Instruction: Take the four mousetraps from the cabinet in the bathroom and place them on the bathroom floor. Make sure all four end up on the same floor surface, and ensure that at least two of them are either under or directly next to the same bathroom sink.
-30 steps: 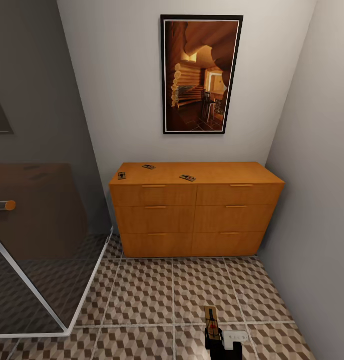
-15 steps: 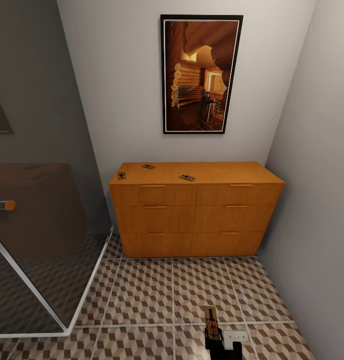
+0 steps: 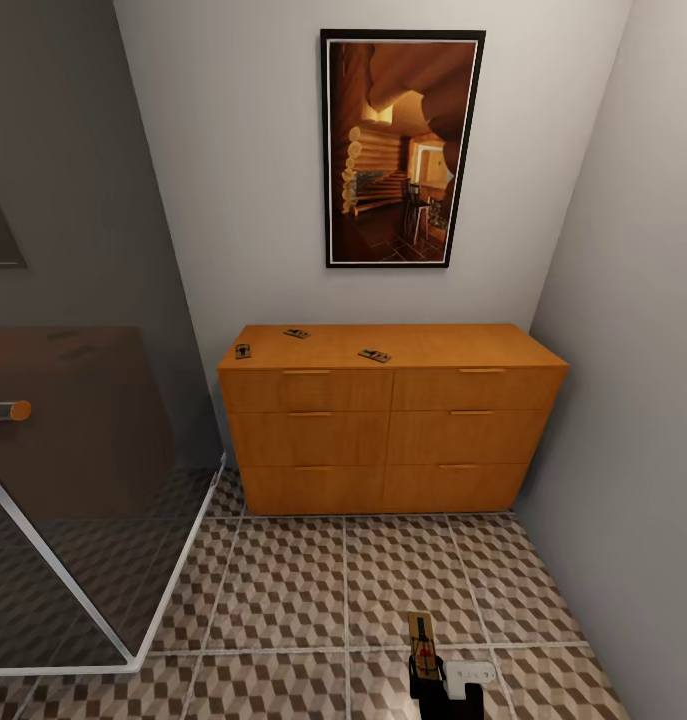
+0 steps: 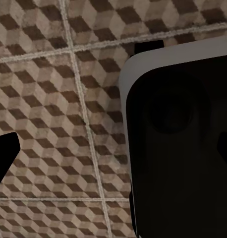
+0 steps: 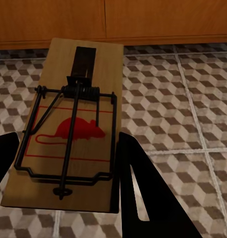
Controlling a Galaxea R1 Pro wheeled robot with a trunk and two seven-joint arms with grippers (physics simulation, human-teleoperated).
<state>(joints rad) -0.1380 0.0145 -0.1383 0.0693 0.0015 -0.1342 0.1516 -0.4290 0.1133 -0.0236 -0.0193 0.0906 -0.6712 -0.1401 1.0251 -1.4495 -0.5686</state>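
One mousetrap held over the tiles, three left on the cabinet.

The right end effector [image 3: 428, 672] was clamped on a mousetrap [image 5: 71, 131], its dark fingers [image 5: 143, 198] pressing both long sides of the board, with the red mouse mark and wire spring facing up; it hung above the bathroom floor [image 3: 283, 590], well in front of the cabinet [image 3: 393, 420]. Three more mousetraps lay on the cabinet top: one at the front left corner [image 3: 243, 351], one near the back edge towards the left [image 3: 297, 333], and one near the front edge around the middle [image 3: 374, 355]. All six drawers were shut. For the left end effector, seen above the tiles from its wrist camera, I cannot tell the grip state.
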